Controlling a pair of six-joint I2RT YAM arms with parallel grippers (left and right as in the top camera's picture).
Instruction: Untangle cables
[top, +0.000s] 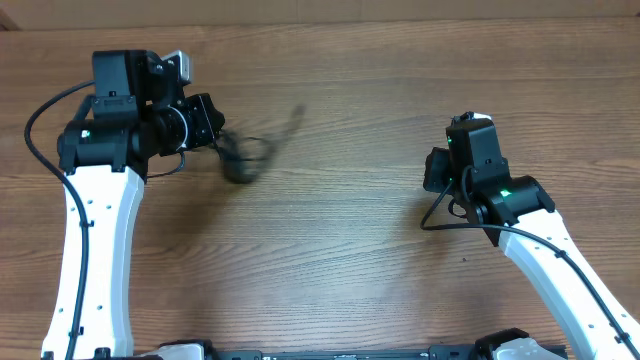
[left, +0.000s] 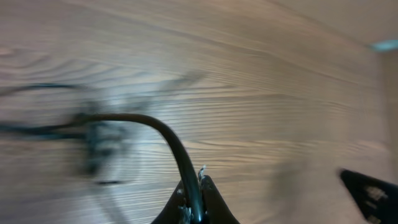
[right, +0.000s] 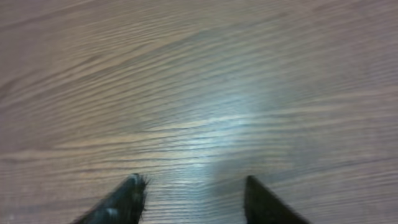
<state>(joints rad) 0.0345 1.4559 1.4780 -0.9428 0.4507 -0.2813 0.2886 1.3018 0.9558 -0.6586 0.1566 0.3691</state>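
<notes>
The cables (top: 243, 160) are a thin black bundle, motion-blurred, just right of my left gripper (top: 216, 130) in the overhead view, with one faint strand reaching up toward the right. In the left wrist view my left gripper (left: 198, 180) is shut on a black cable (left: 143, 119). That cable arcs up and left to a smeared tangle (left: 93, 146) over the wood. Far to the right, my right gripper (top: 436, 170) is well apart from the cables. In its wrist view the right gripper (right: 194, 186) stands open over bare wood, nothing between its fingers (right: 127, 196).
The wooden table (top: 340, 250) fills every view. The right arm's tip (left: 372, 193) shows at the lower right of the left wrist view. Thick black wires run along both white arms.
</notes>
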